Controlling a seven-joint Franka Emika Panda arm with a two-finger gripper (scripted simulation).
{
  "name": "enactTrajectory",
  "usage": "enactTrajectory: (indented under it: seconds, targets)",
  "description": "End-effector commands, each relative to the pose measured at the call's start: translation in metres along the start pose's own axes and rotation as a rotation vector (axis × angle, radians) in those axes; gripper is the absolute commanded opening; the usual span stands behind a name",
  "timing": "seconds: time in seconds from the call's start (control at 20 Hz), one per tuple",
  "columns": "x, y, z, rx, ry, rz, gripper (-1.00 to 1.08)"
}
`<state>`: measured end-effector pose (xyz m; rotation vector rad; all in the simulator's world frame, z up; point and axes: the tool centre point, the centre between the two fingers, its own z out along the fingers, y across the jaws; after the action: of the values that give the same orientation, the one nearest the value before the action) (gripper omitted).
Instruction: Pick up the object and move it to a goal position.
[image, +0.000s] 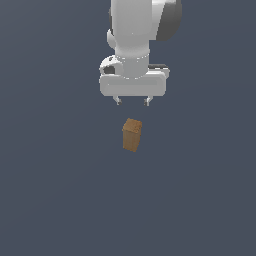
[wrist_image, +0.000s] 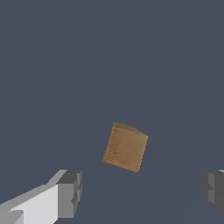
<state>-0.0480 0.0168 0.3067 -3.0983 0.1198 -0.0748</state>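
The arm is cut off above its wrist, and its gripper (image: 132, 102) hangs spread wide and empty just above the upright orange-brown block (image: 132, 135), which stands apart on a featureless slate-grey surface (image: 55, 200).

Only a flat surface (image: 55, 200) of dark grey-blue colour is in view apart from the task. It fills both views completely, plain and even, without marks, edges or other things on it, toward every clock direction.
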Motion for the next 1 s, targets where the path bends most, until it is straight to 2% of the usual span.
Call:
enactTrajectory:
  seconds: [0.0,0.55,0.95]
  targets:
    - [-0.001,0.0,0.012,-0.005,-0.005,0.03,1.0]
    - [-0.012,0.002,0.085,-0.035,-0.032,0.209,1.0]
    - [-0.019,0.003,0.111,-0.047,-0.04,0.272,1.0]
